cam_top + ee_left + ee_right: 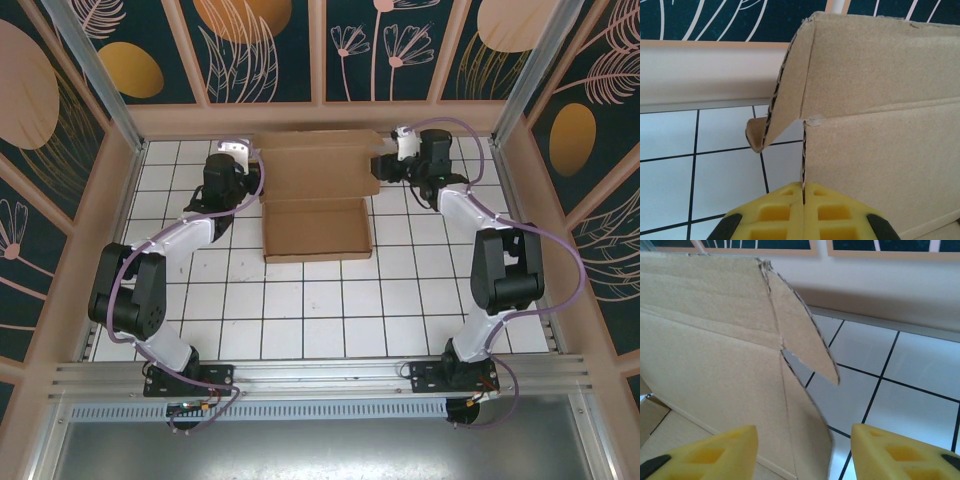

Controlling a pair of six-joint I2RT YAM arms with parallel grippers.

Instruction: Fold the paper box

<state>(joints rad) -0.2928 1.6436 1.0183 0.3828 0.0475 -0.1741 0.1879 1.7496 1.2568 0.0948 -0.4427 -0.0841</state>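
From the overhead camera I see the left arm reaching to the far side of the white-tiled counter (300,320), with the left fingers (252,170) at the left edge of the paper box (315,205). On the left wrist camera those fingers (790,210) are pressed together. A raised cardboard edge of the box (880,150) runs straight down into the seam between the yellow pads, so they are pinching that wall. Above the pinch a side flap (792,90) bends off to the left over the tiles. The box sits at the far middle of the counter, up against the back wall (200,120). Its narrower brown panel lies flat on the side nearer me, and a wider panel rises behind it toward the wall. Further right, the right fingers (383,165) sit just beside the box's far right corner. On the right wrist camera they (725,452) are spread wide, and the lower edge of the box's side panel (715,355) comes down between the two yellow pads. I can't tell whether either pad touches the cardboard. A pointed flap (800,335) hangs from that panel's upper corner, out over the tiles.
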